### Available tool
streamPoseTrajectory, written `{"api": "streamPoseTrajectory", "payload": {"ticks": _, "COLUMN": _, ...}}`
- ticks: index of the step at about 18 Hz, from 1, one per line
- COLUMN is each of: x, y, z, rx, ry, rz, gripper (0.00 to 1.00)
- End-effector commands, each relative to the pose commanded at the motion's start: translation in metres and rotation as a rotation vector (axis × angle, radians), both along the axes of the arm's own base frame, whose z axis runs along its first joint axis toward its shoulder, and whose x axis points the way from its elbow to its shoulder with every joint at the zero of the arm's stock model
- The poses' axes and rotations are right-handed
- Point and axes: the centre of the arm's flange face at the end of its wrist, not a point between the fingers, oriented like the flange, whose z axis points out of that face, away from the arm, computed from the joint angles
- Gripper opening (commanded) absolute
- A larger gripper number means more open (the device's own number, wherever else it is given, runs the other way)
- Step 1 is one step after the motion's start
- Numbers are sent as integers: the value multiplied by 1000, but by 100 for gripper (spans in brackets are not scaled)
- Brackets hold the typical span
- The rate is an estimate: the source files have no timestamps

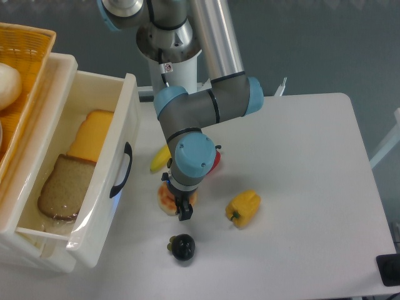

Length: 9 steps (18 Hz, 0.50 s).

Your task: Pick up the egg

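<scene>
The egg is hidden; no small pinkish-tan oval shows in the camera view. My gripper [182, 210] points down over the right part of an orange-pink frilly ring [165, 199] on the white table [300, 175]. The dark gripper covers the ring's upper middle. Only one dark finger [185, 213] shows, at the ring's lower right edge. I cannot make out whether the jaws are open or shut, or whether anything sits between them.
A yellow pepper [244, 208] lies right of the gripper and a black fruit [182, 247] just below it. A banana [160, 160] and something red [215, 161] peek out beside the wrist. The open white drawer [122, 119] with bread and cheese stands at left.
</scene>
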Motion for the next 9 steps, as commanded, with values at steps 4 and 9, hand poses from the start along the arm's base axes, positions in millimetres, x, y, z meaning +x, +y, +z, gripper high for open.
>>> {"api": "streamPoseTrajectory", "payload": {"ticks": 4, "x": 2, "y": -8, "z": -2, "rx": 2, "ry": -14, "rz": -13, "gripper": 100}}
{"api": "streamPoseTrajectory", "payload": {"ticks": 9, "x": -2, "y": -14, "z": 4, "rx": 16, "ry": -14, "rz": -15, "gripper": 86}}
